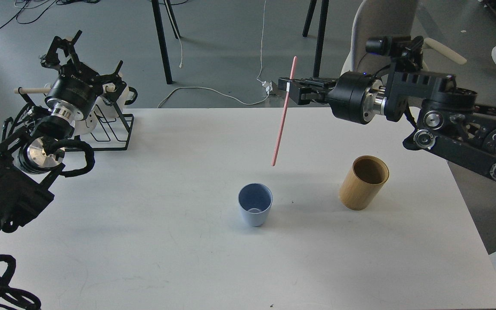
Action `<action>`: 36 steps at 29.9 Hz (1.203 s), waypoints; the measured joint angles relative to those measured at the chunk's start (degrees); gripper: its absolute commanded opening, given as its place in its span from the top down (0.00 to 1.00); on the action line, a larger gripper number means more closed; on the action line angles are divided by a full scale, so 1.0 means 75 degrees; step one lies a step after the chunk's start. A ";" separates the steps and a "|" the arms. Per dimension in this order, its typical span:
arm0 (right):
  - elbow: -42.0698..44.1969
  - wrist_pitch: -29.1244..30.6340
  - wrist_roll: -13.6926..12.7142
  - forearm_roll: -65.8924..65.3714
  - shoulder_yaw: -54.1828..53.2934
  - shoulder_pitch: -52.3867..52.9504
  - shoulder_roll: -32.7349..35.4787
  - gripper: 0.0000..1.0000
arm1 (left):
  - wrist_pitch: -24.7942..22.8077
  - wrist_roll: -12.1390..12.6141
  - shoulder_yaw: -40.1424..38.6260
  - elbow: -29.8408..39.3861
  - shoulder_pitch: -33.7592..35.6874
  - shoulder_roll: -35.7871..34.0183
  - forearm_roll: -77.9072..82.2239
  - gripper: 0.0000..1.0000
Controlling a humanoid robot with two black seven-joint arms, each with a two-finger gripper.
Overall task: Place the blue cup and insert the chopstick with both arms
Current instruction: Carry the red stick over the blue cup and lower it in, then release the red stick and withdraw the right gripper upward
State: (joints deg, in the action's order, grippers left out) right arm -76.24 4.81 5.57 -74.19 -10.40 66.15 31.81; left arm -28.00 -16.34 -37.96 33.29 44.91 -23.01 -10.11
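Note:
The blue cup (255, 209) stands upright near the middle of the white table (179, 258), with nothing inside it. My right gripper (286, 88) is shut on the pink chopstick (283, 112), holding it near its top end. The chopstick hangs almost upright in the air, and its lower tip sits above and slightly right of the cup's rim. My left gripper (82, 54) is raised at the far left, over the black wire rack (112, 131), with its fingers spread open and nothing between them.
A taller tan bamboo cylinder (363, 182) stands to the right of the cup, empty. The wire rack at the back left holds white mugs and a pale wooden rod (32, 90). A grey chair (379, 26) and cables lie beyond the table's far edge.

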 measured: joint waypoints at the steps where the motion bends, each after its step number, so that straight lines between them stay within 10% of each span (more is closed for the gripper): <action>1: 0.0054 -0.0067 0.0003 0.0001 0.0001 -0.0099 -0.0116 1.00 | 0.0000 0.0000 0.0000 0.0001 0.0000 0.0019 0.0000 0.01; 20: 0.0630 -0.0390 0.0054 -0.0161 0.0619 -0.0898 -0.1233 0.96 | 0.0000 -0.0013 -0.0037 0.0027 -0.0020 0.0017 0.0000 0.01; 36: 0.0492 -0.0521 0.0107 -0.0127 0.0561 -0.1109 -0.1110 0.42 | 0.0000 -0.0013 -0.0041 0.0016 -0.0013 -0.0024 -0.0003 0.01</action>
State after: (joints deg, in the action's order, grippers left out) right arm -72.55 0.90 6.37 -75.14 -6.19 57.83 23.49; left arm -28.00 -16.44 -38.27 33.41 44.81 -23.20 -10.14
